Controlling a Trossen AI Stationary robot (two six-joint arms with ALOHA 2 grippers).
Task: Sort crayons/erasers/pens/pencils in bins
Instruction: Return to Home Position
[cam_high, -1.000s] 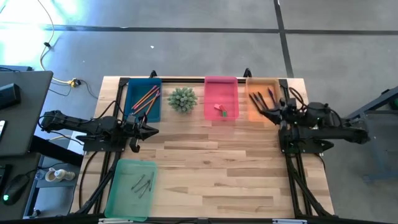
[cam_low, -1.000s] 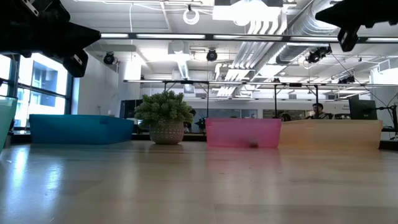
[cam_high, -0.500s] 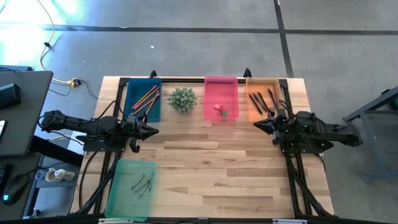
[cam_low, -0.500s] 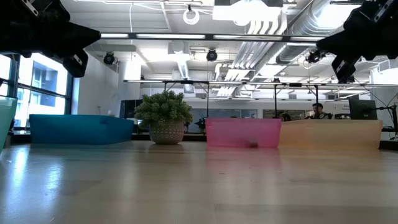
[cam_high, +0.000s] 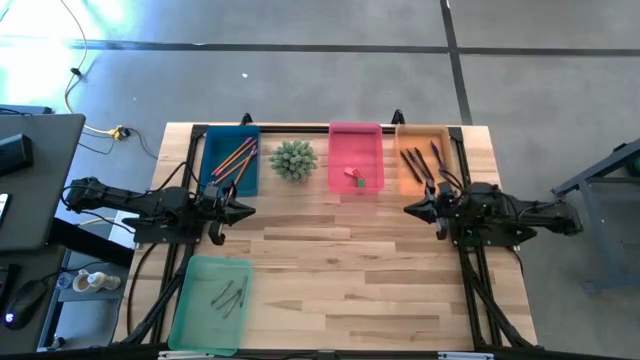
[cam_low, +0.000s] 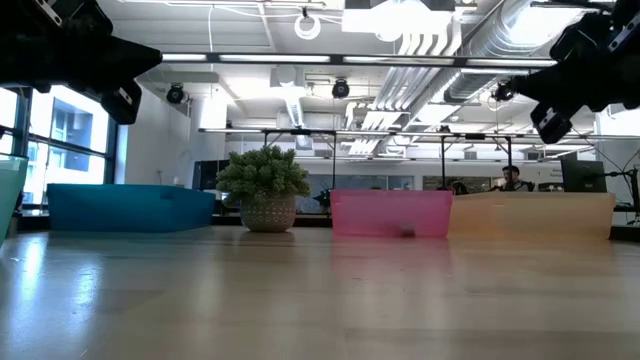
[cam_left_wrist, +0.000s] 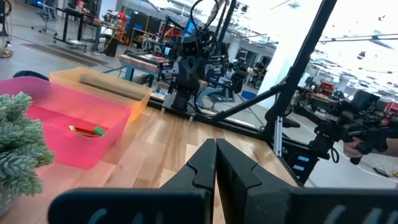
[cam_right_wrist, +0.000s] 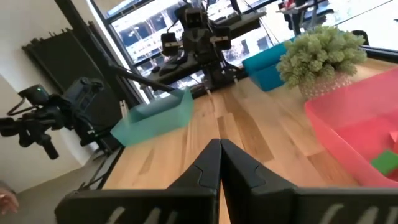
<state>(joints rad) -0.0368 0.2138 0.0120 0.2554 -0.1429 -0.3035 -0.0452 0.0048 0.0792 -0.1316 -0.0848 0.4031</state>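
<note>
Four bins hold the sorted things. The dark blue bin (cam_high: 230, 160) holds orange and pink pencils (cam_high: 236, 157). The pink bin (cam_high: 356, 157) holds red and green erasers (cam_high: 354, 176), also seen as erasers (cam_left_wrist: 87, 130). The orange bin (cam_high: 421, 160) holds dark pens (cam_high: 417, 163). The light green bin (cam_high: 210, 303) holds grey crayons (cam_high: 230, 295). My left gripper (cam_high: 247, 210) is shut and empty, level above the table near the blue bin. My right gripper (cam_high: 410, 208) is shut and empty, level above the table just near of the orange bin.
A spiky green plant in a pot (cam_high: 292, 160) stands between the blue and pink bins. The wooden table (cam_high: 340, 270) lies bare between the two grippers and toward its near edge. A desk with a monitor stands off the table's left side.
My right gripper has drawn back from over the orange bin toward the table's near edge and come down lower, its fingers staying shut. The pens stay in the orange bin. My left arm has kept still.
</note>
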